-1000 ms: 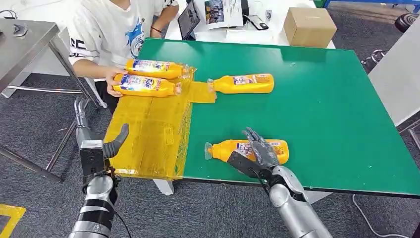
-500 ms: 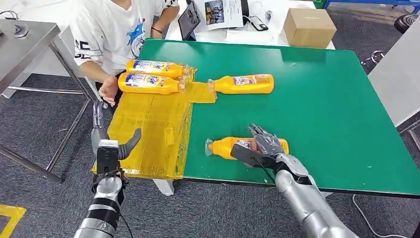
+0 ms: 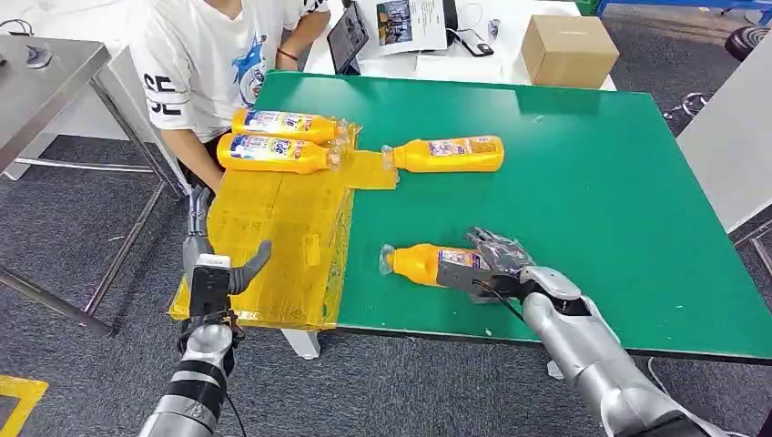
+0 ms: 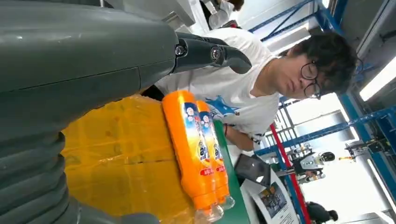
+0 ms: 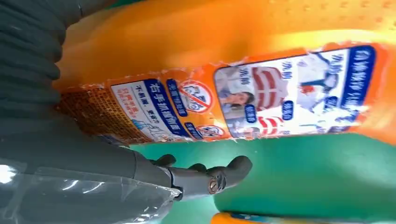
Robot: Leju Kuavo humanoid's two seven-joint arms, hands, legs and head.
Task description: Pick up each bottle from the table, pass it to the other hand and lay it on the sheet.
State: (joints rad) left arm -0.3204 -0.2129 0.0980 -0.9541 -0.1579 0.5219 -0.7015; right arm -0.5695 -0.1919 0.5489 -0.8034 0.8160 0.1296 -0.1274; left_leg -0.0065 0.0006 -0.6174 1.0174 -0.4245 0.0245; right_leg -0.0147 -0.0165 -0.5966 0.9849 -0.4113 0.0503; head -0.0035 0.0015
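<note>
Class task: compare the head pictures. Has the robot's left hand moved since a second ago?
Yes. The left hand has come down forward and rightward, now overlapping the yellow sheet's near-left corner beside the green table.

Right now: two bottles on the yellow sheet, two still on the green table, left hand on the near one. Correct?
Not quite: it is the right hand on the near bottle, not the left, as the head view shows. The left hand hangs open over the yellow sheet. The rest stands: two bottles on the sheet, two on the green table, counting the far bottle.
</note>
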